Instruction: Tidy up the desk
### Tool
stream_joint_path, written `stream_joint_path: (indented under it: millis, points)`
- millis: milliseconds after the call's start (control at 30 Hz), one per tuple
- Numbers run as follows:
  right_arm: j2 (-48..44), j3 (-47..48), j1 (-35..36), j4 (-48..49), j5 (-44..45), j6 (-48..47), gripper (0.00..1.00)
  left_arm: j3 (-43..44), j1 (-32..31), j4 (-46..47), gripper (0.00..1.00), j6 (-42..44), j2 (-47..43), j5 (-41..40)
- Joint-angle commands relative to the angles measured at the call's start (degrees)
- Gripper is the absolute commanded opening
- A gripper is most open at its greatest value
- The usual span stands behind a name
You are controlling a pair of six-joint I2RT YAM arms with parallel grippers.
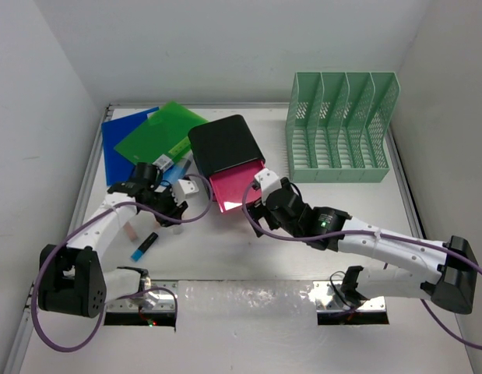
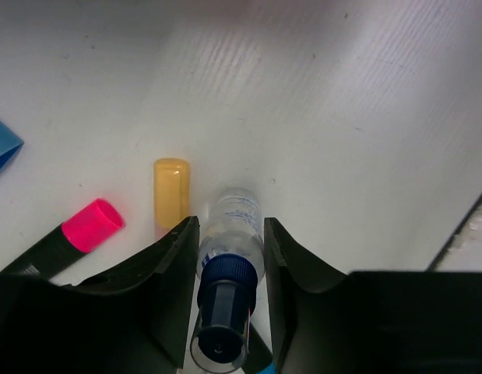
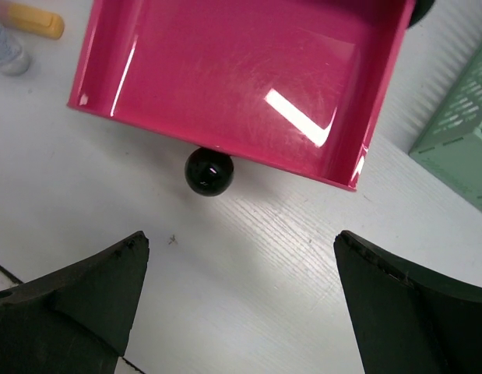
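Note:
The white desk (image 1: 248, 257) carries a black box (image 1: 223, 142) with its pink drawer (image 1: 237, 183) pulled open. My left gripper (image 1: 172, 210) is low over the desk, left of the drawer. In the left wrist view the gripper (image 2: 231, 226) is shut on a clear bottle with a dark blue cap (image 2: 229, 234), which lies lengthwise between the jaws. My right gripper (image 1: 255, 195) is at the drawer's front. In the right wrist view it (image 3: 241, 238) is open and empty, just short of the drawer's black knob (image 3: 209, 171). The drawer (image 3: 241, 78) looks empty.
A yellow-capped marker (image 2: 171, 191) and a pink highlighter (image 2: 85, 230) lie left of the bottle. A blue marker (image 1: 145, 247) lies nearer the front. Blue (image 1: 122, 144) and green (image 1: 164, 132) folders lie at the back left. A mint mesh file rack (image 1: 342, 128) stands at the back right.

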Motion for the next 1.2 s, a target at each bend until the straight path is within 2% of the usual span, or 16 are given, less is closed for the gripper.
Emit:
stream_joint_path:
  millis: [0, 100, 167, 367, 467, 633, 733, 833, 967, 1067, 1167]
  points:
    - [-0.13, 3.21, 0.37, 2.46, -4.05, -7.08, 0.99, 6.06, -0.4, -3.94, 0.0, -1.51, -1.32, 2.93]
    - [0.75, 8.3, 0.46, 0.79, -7.2, -13.12, 0.99, 12.82, -0.22, -9.28, 0.0, -3.27, -1.84, 4.16]
    - [1.19, 11.46, 0.64, 2.72, -12.38, -16.65, 0.99, 18.36, -0.05, -11.76, 0.0, -4.23, -3.16, 7.23]
    - [5.57, 13.24, 2.13, 14.94, -25.49, -33.52, 0.99, 31.55, 0.04, -19.76, 0.0, -5.29, -5.71, 20.76]
    - [9.53, 14.99, 2.31, 17.31, -29.08, -35.04, 0.98, 35.25, 0.04, -22.84, 0.0, -3.98, -5.71, 25.34]
    - [11.91, 11.84, 2.31, 28.81, -34.45, -36.1, 0.94, 37.27, -0.05, -27.05, 0.0, -0.99, -5.54, 30.61]
    - [13.83, 10.78, 2.22, 35.76, -34.64, -35.57, 0.84, 37.45, -0.05, -29.6, 0.0, 1.91, -5.62, 32.46]
    - [15.94, 11.92, 2.31, 37.26, -35.68, -35.13, 0.77, 37.63, -0.05, -31.54, 0.0, 3.58, -5.62, 33.6]
    - [19.28, 14.11, 2.22, 36.74, -36.92, -34.61, 0.76, 38.24, -0.05, -33.47, 0.0, 5.25, -5.62, 34.84]
    - [21.04, 14.91, 2.22, 36.92, -36.57, -34.43, 0.71, 38.33, -0.05, -33.48, 0.0, 5.26, -5.71, 35.8]
    - [21.49, 14.47, 2.22, 38.49, -35.43, -34.16, 0.55, 38.33, -0.05, -33.48, 0.0, 5.43, -6.06, 36.07]
